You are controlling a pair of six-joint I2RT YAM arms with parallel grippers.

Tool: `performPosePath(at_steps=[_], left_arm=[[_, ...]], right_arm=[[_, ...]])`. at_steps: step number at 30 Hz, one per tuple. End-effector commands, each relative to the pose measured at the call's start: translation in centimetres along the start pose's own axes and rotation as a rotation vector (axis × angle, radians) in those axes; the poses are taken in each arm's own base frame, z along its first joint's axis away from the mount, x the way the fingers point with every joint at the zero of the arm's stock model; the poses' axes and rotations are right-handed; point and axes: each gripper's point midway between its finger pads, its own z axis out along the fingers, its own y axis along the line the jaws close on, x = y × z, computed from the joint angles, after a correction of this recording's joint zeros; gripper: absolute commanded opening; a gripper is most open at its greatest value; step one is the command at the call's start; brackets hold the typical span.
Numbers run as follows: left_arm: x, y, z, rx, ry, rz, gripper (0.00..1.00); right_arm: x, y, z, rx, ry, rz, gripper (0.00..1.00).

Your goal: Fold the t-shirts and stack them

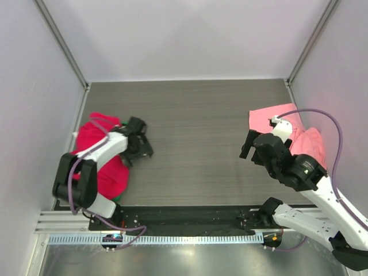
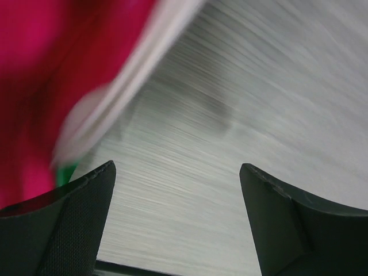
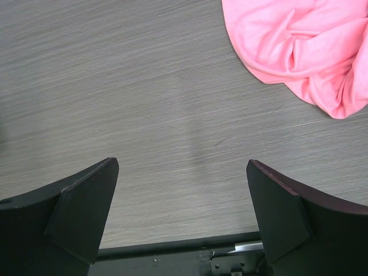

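Bunching soft pink tee (image 3: 299, 52) on grained tbl (image 3: 144, 86)

No readable text, labels, brands or numbers in any view.

One pink t-shirt (image 1: 310, 144); one red heap (image 1: 92, 138); two pincers (image 2: 178, 192) (image 3: 183, 192)

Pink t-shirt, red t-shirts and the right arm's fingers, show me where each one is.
Pink t-shirt (image 3: 287, 40), right wrist view, on its rumpled folds.
Red t-shirts (image 1: 90, 138), top external view, upper part of the heap.
Right arm's fingers (image 3: 80, 213), right wrist view, pad of the finger at picture left.
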Motion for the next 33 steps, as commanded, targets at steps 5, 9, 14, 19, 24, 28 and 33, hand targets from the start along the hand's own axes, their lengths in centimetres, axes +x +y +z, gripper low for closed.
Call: performPosePath(at_steps=[5, 9, 14, 19, 24, 28, 33], left_arm=[[-2.6, 11.5, -0.7, -0.091, -0.067, -0.293, 0.90], [-3.0, 10.4, -2.1, -0.010, -0.076, -0.324, 0.92], [-4.6, 8.7, -6.3, 0.111, -0.142, -0.262, 0.92], [-3.9, 4.2, -10.2, 0.225, -0.200, -0.014, 0.93], [-1.8, 2.1, -11.2, 0.265, -0.216, 0.176, 0.92], [-1.5, 2.6, -11.0, 0.279, -0.252, 0.202, 0.92], [-1.9, 2.4, -12.1, 0.327, -0.318, 0.199, 0.92]], right_arm=[[-0.1, 1.1, 1.2, 0.024, 0.017, -0.014, 1.00], [0.4, 1.7, 1.6, 0.011, 0.039, -0.013, 1.00], [1.1, 2.1, 3.0, 0.017, 0.043, -0.052, 1.00], [0.6, -0.3, 7.2, 0.190, 0.106, -0.092, 1.00], [-2.7, -8.1, 14.1, 0.389, 0.189, 0.092, 1.00], [-4.6, -12.1, 19.2, 0.427, 0.259, 0.209, 0.96], [-3.1, -14.9, 24.3, 0.433, 0.344, 0.363, 0.82]])
